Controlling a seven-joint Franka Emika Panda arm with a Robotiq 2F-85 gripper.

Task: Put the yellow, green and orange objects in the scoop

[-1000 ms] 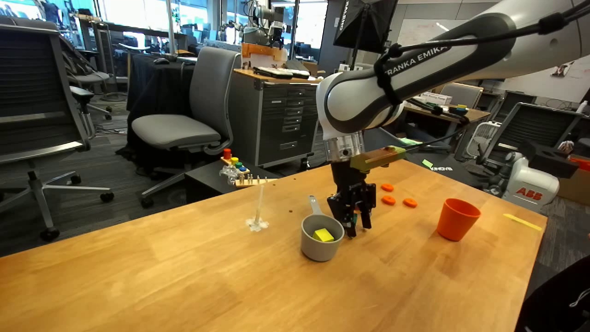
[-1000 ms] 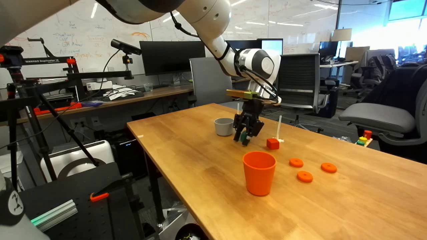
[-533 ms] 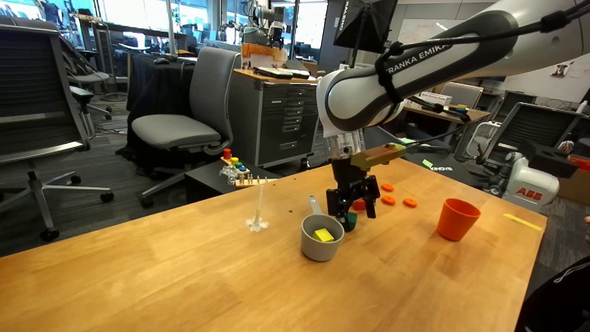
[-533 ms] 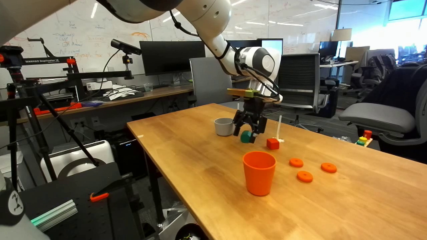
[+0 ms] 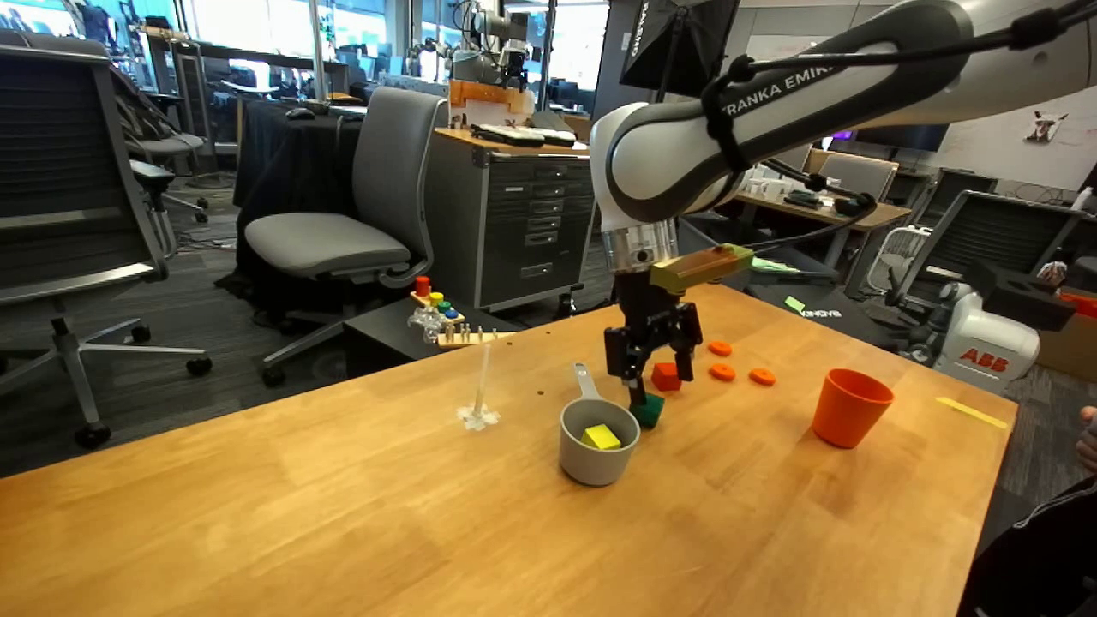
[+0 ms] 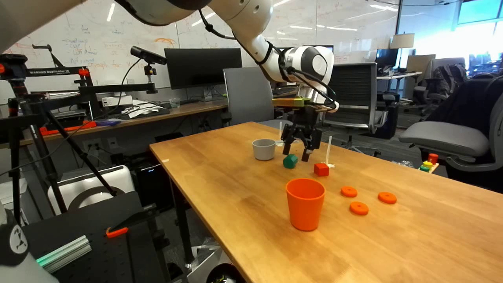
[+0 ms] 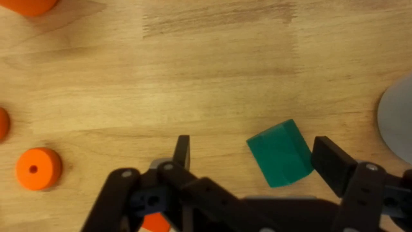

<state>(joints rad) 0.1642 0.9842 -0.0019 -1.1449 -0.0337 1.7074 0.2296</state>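
Observation:
The grey scoop (image 5: 591, 467) stands upright on the table, its handle pointing away in an exterior view. Inside it lies the yellow block (image 5: 602, 437). Right beside the scoop, the green block (image 6: 290, 161) rests tilted on the tabletop. My gripper (image 7: 252, 143) is open above it; in the wrist view the green block (image 7: 280, 154) appears between the fingers, nearer the right one, and is not gripped. Three orange discs (image 6: 359, 208) lie flat on the table. A red-orange block (image 5: 667, 377) sits behind the gripper in an exterior view and just past the green block.
An orange cup (image 6: 305, 204) stands near the discs. A thin pale stick (image 5: 482, 386) rises from a taped base on the table, and another stick (image 6: 328, 151) shows beside the red-orange block. Yellow tape (image 5: 971, 413) marks the tabletop near its edge.
The fingers have spread apart from around the green block, and the gripper has risen. The green block stays on the table beside the scoop, fully visible now, as is the red-orange block.

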